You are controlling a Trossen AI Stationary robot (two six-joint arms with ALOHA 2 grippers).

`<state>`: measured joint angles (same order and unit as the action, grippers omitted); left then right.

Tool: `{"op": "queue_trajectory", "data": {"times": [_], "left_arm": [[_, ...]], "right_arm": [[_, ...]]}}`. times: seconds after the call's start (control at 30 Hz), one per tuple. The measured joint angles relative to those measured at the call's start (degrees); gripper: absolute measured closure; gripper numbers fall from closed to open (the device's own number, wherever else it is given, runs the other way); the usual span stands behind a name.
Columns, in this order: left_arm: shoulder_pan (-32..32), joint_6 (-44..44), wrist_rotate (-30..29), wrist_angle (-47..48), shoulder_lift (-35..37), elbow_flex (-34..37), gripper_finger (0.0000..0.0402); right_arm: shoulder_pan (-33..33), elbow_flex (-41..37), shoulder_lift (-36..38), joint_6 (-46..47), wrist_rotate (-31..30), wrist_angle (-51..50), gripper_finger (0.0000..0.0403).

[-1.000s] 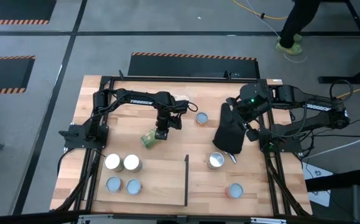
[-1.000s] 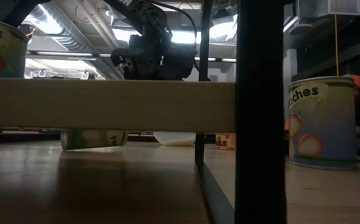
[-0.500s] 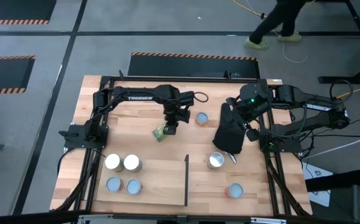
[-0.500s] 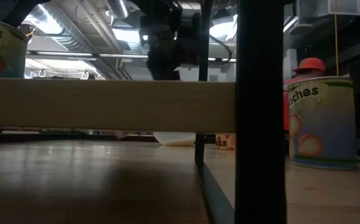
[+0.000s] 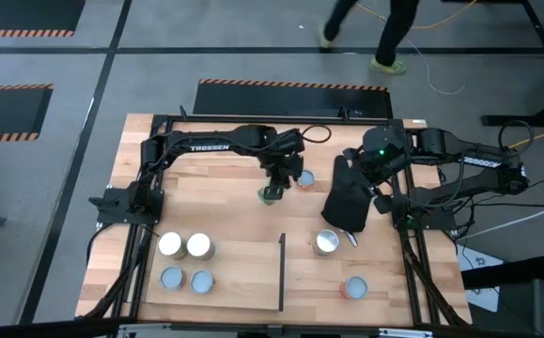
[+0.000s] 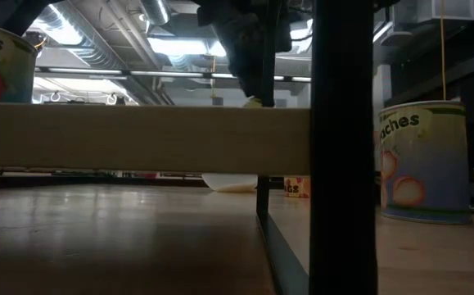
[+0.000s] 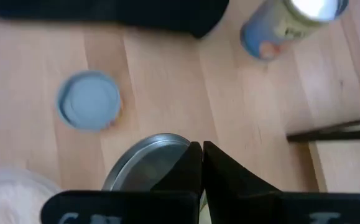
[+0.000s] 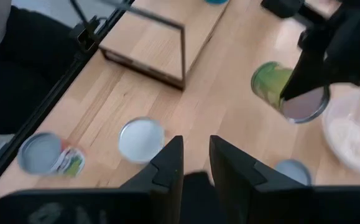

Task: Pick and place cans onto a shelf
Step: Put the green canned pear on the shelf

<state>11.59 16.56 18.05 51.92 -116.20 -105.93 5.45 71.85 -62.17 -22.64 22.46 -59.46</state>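
Above table, left gripper (image 5: 273, 191) clamps green can (image 8: 270, 84).

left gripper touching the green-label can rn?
Touching. Right wrist view: the left gripper has its fingers clamped on the rim of the green-label can, held tilted off the table.

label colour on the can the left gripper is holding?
Green, on the can pinched by the left gripper; clearest in the right wrist view.

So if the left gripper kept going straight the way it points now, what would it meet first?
Probably the bare wooden table. The left gripper, holding the green can by its rim, points down to the left of a blue-topped can and the black mitt; depth is unclear.
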Motion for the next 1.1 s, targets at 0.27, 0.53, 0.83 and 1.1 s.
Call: {"op": "queue_trajectory", "data": {"times": [0.27, 0.53, 0.83, 1.1], "left_arm": [[-2.8, 0.0, -5.2, -7.9, 0.0, 0.0, 0.0401], [-5.9, -1.4, -8.2, -18.2, 0.0, 0.1, 0.0401], [-9.6, -1.3, -13.9, -32.8, 0.0, 6.7, 0.0401], [-12.0, -1.3, -18.9, -43.5, -0.1, 15.0, 0.0402]], "right_arm": [[0.0, 0.0, 5.5, 0.0, -2.9, -3.5, 0.0320], [0.0, -7.3, 10.0, 0.3, -7.1, 1.5, 0.0320], [0.0, -17.4, 11.3, 0.3, -7.1, 9.3, 0.0320], [0.0, -22.1, 11.3, 0.1, -7.0, 13.5, 0.0320]]}}
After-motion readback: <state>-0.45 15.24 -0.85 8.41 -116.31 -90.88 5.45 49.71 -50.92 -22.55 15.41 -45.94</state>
